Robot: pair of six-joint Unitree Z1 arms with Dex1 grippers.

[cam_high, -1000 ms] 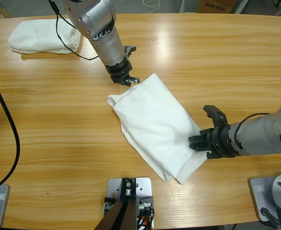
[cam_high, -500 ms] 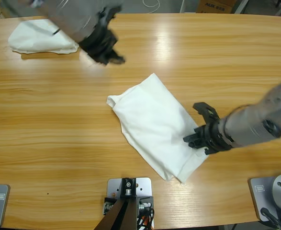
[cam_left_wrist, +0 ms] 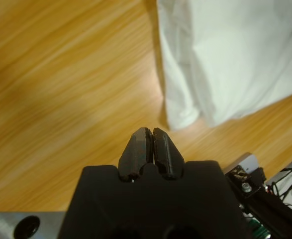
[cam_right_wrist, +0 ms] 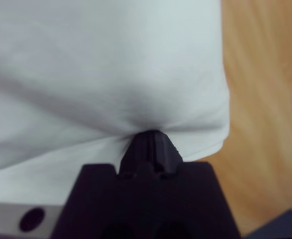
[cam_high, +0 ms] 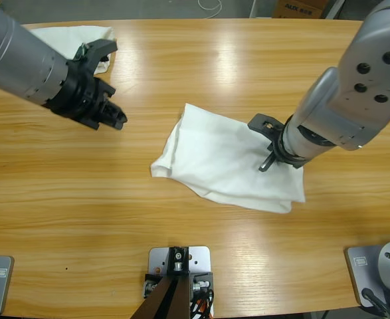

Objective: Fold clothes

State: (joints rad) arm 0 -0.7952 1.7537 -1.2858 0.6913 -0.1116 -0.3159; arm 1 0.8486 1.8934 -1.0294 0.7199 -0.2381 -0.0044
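Shirt in play: whereas it lay as a long strip slanting from 11 to 5 o'clock half a second ago, the folded white cotton T-shirt [cam_high: 228, 159] now sits turned, a squarer bundle at the wooden table's [cam_high: 201, 60] centre.
Right gripper [cam_high: 269, 159]: pressed into the shirt's 3 o'clock edge, black jaws together with cloth dimpled at their tips [cam_right_wrist: 150, 142]; it has dragged and rotated the bundle.
Left gripper [cam_high: 111, 119]: pulled back toward 10 o'clock, clear of the shirt, jaws closed on nothing.
Second white folded shirt [cam_high: 68, 33]: at 11 o'clock, partly behind the left arm.
Meaning: folding looks nearly finished; likely tidying or shifting remains.
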